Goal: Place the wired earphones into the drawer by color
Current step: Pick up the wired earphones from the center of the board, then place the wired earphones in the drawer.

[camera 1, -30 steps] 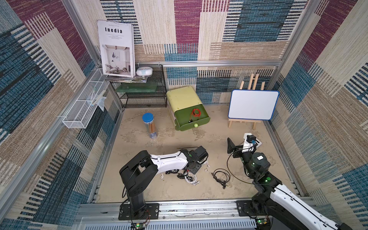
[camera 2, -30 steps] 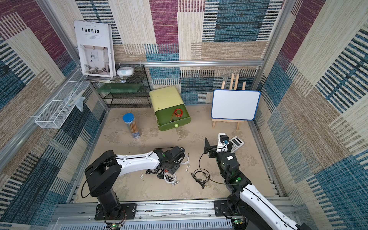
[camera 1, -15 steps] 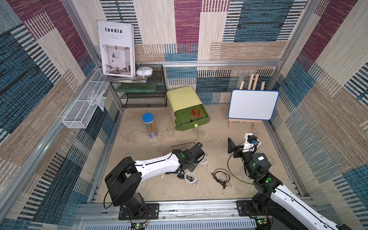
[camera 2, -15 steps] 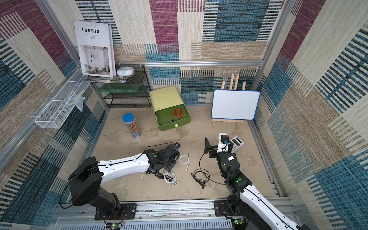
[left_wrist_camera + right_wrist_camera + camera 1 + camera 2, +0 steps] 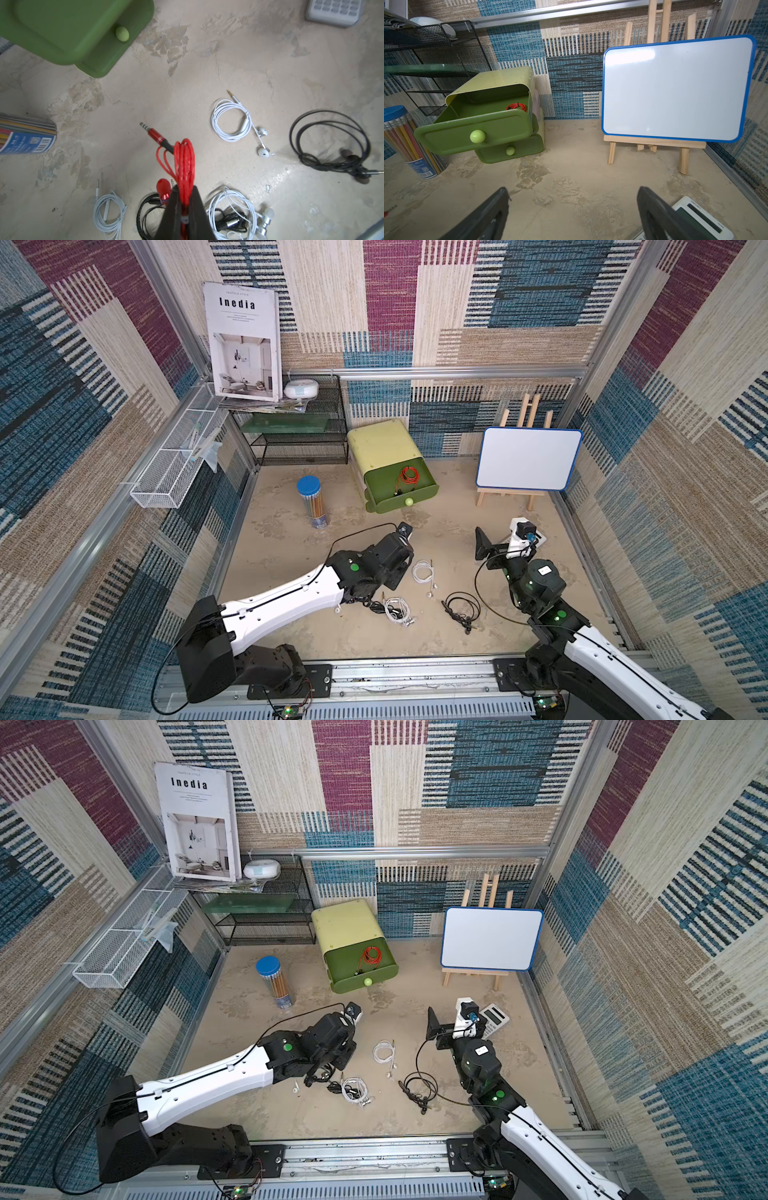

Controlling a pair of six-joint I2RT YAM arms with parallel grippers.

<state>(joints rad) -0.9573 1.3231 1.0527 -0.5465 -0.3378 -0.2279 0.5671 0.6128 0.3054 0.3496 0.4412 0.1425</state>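
Since a second ago our left arm has swung its elbow outward and lifted its hand, carrying the left end effector (image 5: 184, 194) a little nearer the green drawer (image 5: 386, 501). Its fingers are clamped on the red earphones (image 5: 184, 160), held above the tabletop (image 5: 282, 560). The bundle's long loops run straight out from the fingertips, and its jack plug (image 5: 153, 133) points slantwise toward the drawer. That drawer stands pulled open with an orange coil (image 5: 409, 476) inside. White earphones (image 5: 422, 571) and black earphones (image 5: 461, 606) lie coiled on the tabletop between our arms. Our right end effector (image 5: 571, 207) has its fingers wide apart, empty, beside a calculator (image 5: 699, 216).
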